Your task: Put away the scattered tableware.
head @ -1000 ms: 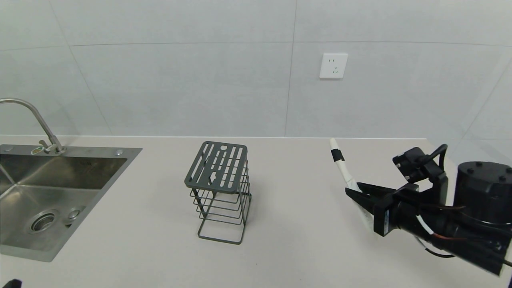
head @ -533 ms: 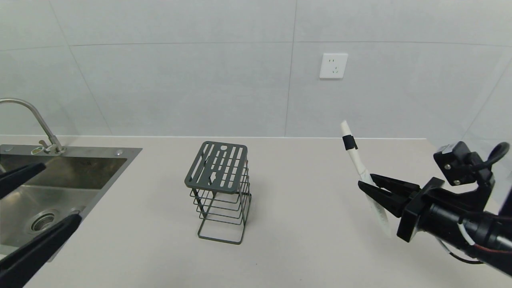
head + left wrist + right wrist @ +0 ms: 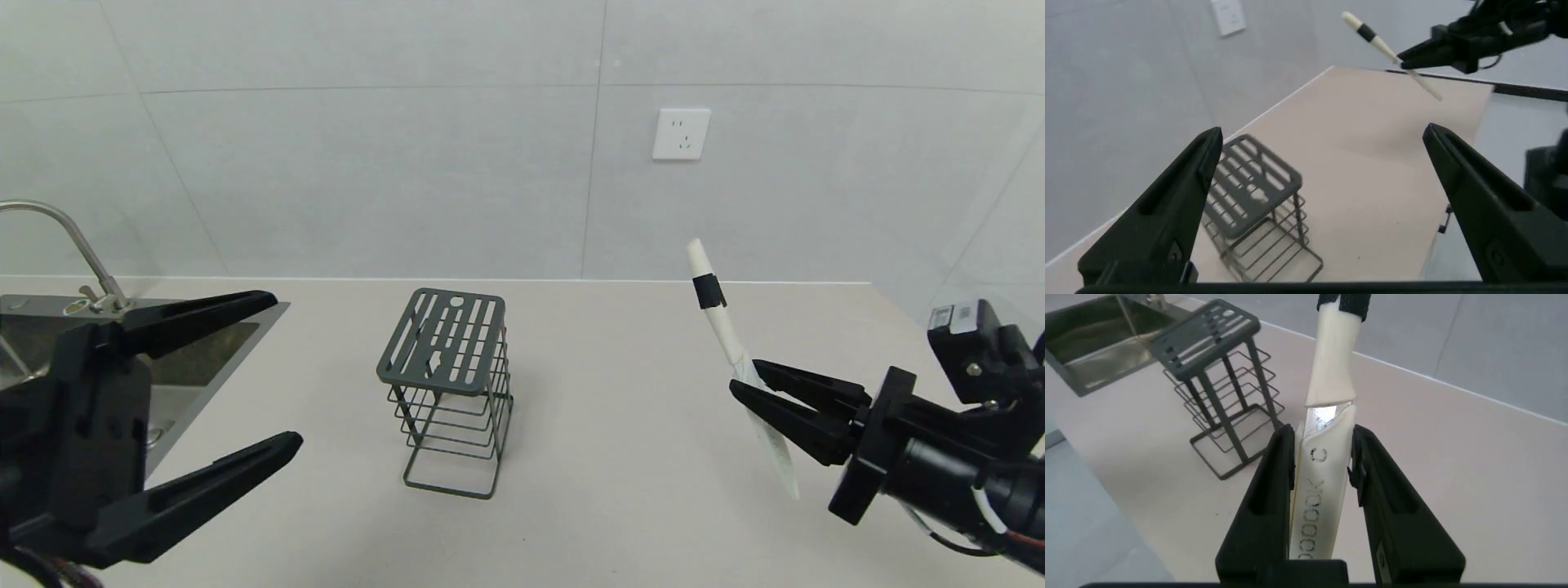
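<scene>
A white knife [image 3: 709,300] with a black band on its handle is held handle-up above the right side of the counter, with my right gripper [image 3: 744,377] shut on its blade. In the right wrist view the knife [image 3: 1327,457] sits between the two fingers of the right gripper [image 3: 1321,434]. A dark grey wire rack [image 3: 449,384] with a slotted top stands upright mid-counter, left of the knife. My left gripper [image 3: 282,371] hangs open and holds nothing, left of the rack and over the sink's edge. The left wrist view looks between its fingers [image 3: 1167,212] at the rack [image 3: 1253,196] and the knife [image 3: 1376,37].
A steel sink [image 3: 196,384] with a curved faucet [image 3: 73,237] lies at the left end of the counter. A wall socket [image 3: 681,134] sits on the tiled wall behind. Bare counter lies between the rack and the knife.
My left gripper has risen into the head view from the lower left, open. The right gripper has raised the already held knife higher, carrying it up and a little to the right.
</scene>
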{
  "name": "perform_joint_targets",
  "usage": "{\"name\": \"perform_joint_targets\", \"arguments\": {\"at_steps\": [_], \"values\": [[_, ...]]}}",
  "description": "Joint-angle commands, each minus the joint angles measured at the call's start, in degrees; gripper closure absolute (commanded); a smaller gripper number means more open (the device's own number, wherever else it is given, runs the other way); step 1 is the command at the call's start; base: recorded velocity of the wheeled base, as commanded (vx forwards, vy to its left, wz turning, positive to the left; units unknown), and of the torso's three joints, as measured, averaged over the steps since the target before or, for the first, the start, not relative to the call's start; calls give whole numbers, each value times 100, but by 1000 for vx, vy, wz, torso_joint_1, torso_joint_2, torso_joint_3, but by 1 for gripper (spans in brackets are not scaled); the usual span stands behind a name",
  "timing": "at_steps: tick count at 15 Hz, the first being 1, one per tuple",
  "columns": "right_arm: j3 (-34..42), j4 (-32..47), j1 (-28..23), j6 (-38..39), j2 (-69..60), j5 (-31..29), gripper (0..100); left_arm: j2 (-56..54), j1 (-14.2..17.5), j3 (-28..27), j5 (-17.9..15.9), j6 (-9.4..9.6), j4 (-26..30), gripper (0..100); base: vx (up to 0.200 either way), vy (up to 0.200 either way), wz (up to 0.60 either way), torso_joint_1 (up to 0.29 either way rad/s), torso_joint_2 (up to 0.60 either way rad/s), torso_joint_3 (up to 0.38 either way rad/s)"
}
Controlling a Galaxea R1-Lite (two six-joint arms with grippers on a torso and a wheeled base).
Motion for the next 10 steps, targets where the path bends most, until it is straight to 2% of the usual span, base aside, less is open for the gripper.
{"name": "perform_joint_targets", "arguments": {"at_steps": [1,2,4,6,10], "values": [[32,-144,95,-30,-1,52,100,912,-428,-30,-128,-20,-703,0,0,0,0,0,0,0],[41,-311,130,-30,16,193,100,1088,-586,-30,-128,-29,-949,0,0,0,0,0,0,0],[296,-1348,121,-153,394,474,100,1615,-956,-57,-128,-29,-1529,0,0,0,0,0,0,0],[454,-1753,200,-232,570,711,100,2055,-1087,-153,-128,-38,-2030,0,0,0,0,0,0,0],[384,-1770,464,-469,579,914,100,2477,-1395,-206,-128,-46,-2513,0,0,0,0,0,0,0]]}}
